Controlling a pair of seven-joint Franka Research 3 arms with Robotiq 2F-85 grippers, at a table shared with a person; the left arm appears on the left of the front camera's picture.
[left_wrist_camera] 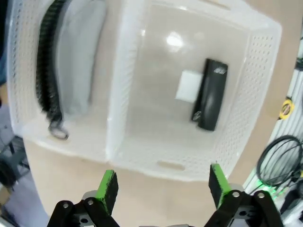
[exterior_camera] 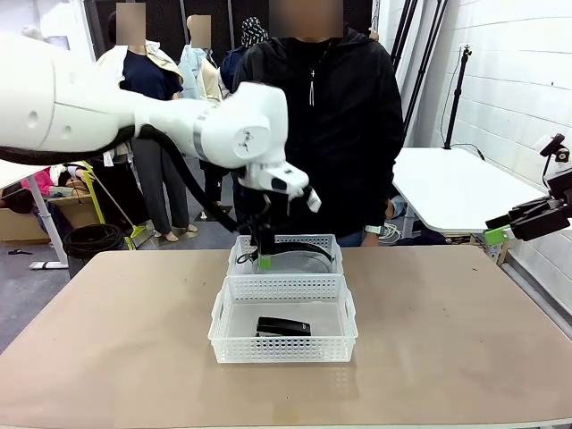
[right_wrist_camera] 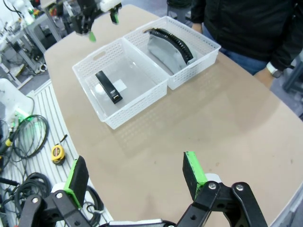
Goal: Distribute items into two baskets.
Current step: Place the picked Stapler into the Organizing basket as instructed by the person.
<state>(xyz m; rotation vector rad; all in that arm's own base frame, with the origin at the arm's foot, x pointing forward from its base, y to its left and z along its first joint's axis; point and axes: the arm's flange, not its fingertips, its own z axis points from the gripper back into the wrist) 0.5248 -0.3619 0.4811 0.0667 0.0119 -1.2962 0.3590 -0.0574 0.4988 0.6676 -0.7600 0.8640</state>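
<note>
A white painted block wall (exterior_camera: 509, 71) rises at the right, with a white table (exterior_camera: 451, 188) in front of it. The floor (exterior_camera: 18, 277) is grey. A black bin stands beside a yellow-legged stand.

The left claw (left_wrist_camera: 162, 189) is hanging above the table (left_wrist_camera: 142, 189) with its green pads (left_wrist_camera: 108, 189) standing wide apart. Beyond it, two white baskets (left_wrist_camera: 120, 94) are sitting side by side. A black block (left_wrist_camera: 210, 94) is lying in one; a black curved band (left_wrist_camera: 47, 80) is lying in the other.
</note>
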